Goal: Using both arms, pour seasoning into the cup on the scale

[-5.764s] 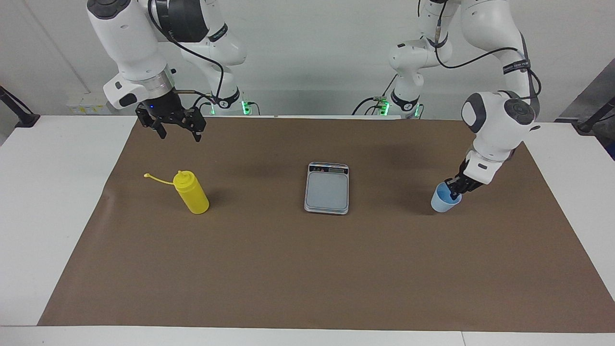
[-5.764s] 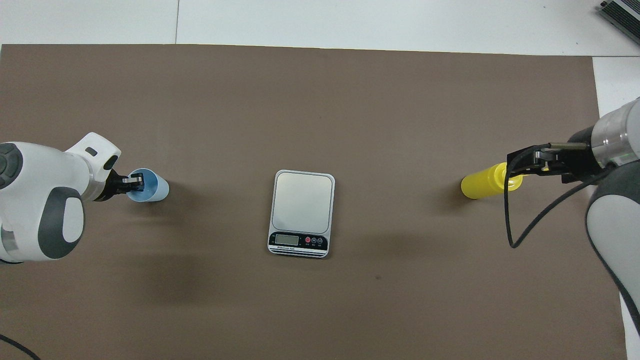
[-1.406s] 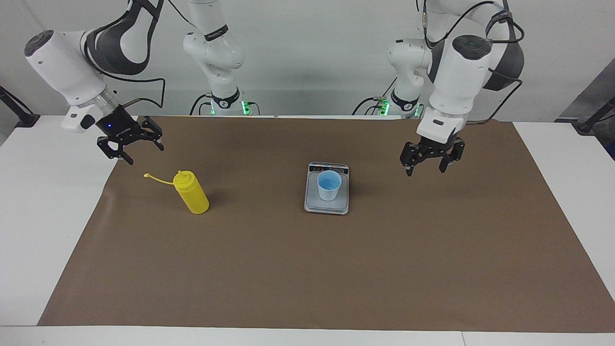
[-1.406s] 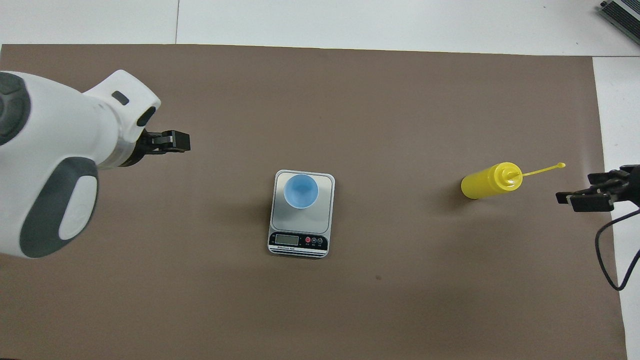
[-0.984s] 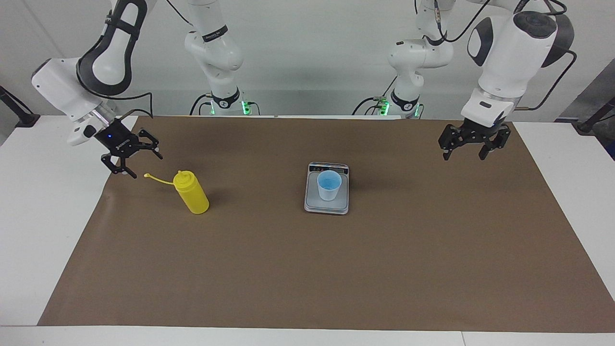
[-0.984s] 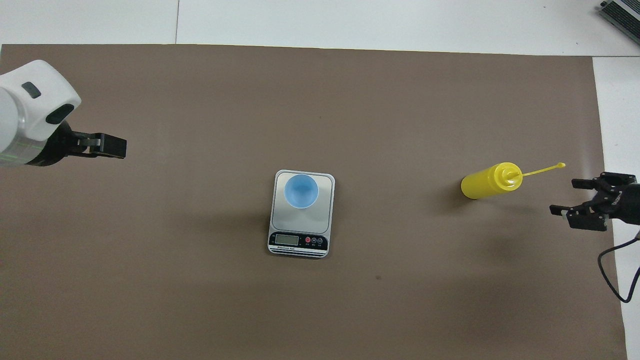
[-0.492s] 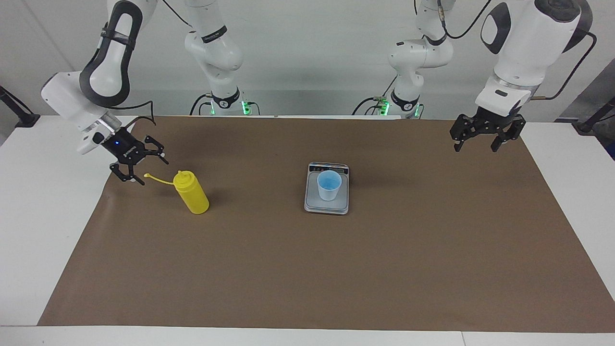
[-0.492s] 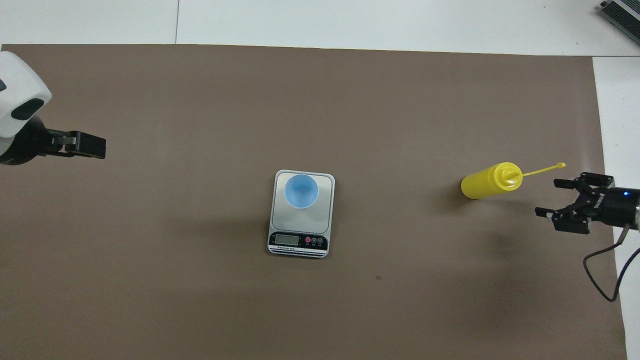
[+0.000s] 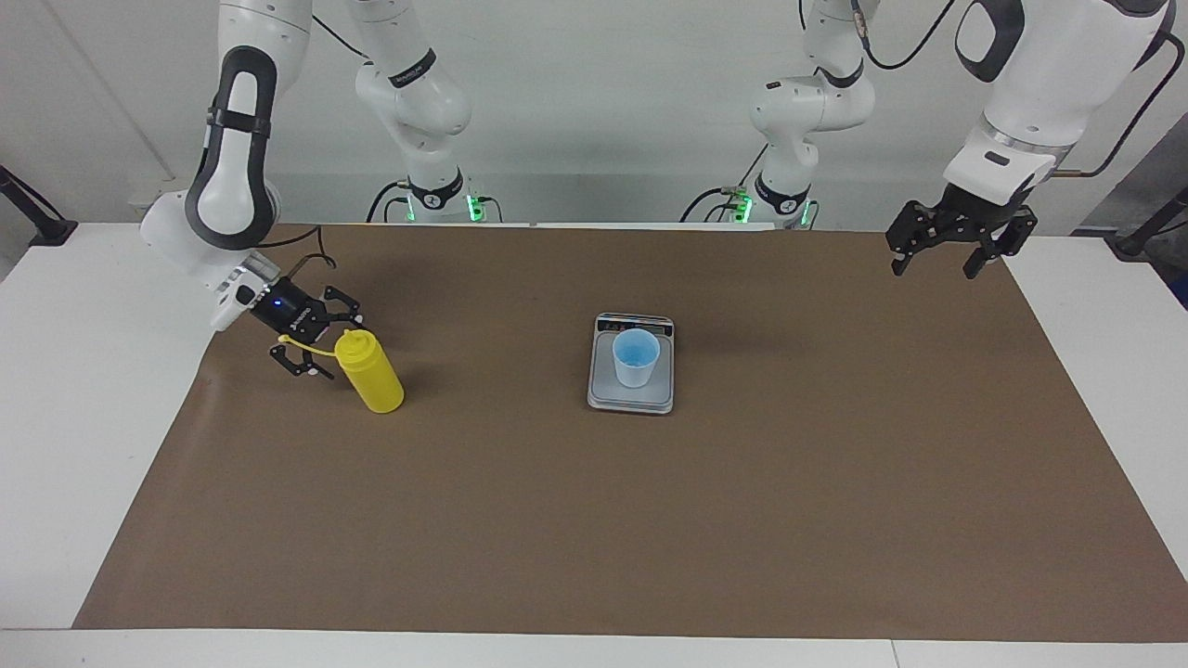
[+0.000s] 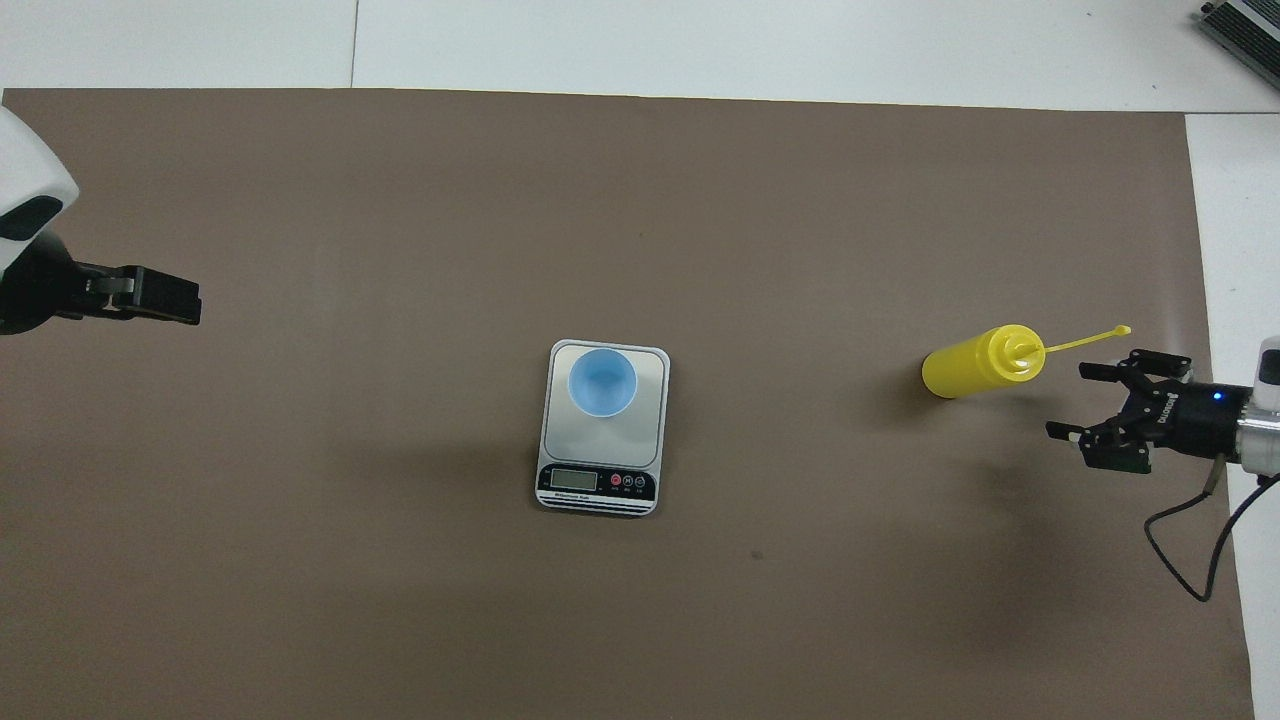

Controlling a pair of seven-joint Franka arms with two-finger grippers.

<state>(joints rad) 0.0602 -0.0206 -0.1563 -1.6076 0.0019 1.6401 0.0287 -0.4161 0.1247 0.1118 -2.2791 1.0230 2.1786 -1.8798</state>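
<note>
The yellow seasoning bottle (image 9: 373,378) stands upright on the brown mat toward the right arm's end, its cap strap (image 10: 1088,340) sticking out sideways. My right gripper (image 9: 323,346) is open and low, close beside the bottle's top on the strap side; in the overhead view the right gripper (image 10: 1068,400) shows a small gap to the bottle (image 10: 968,369). The pale blue cup (image 9: 636,358) stands upright on the scale (image 9: 631,397) at mid-table, also seen from overhead as cup (image 10: 602,381) on scale (image 10: 645,435). My left gripper (image 9: 934,270) is open, empty and raised over the mat's edge at the left arm's end.
A brown mat (image 9: 594,520) covers most of the white table (image 9: 83,417). The scale's display strip (image 10: 574,480) faces the robots. A black cable (image 10: 1190,540) hangs from the right wrist.
The left gripper carried the cup onto the scale, let go and drew back up toward its own end. The right gripper has come down and moved in beside the bottle's top.
</note>
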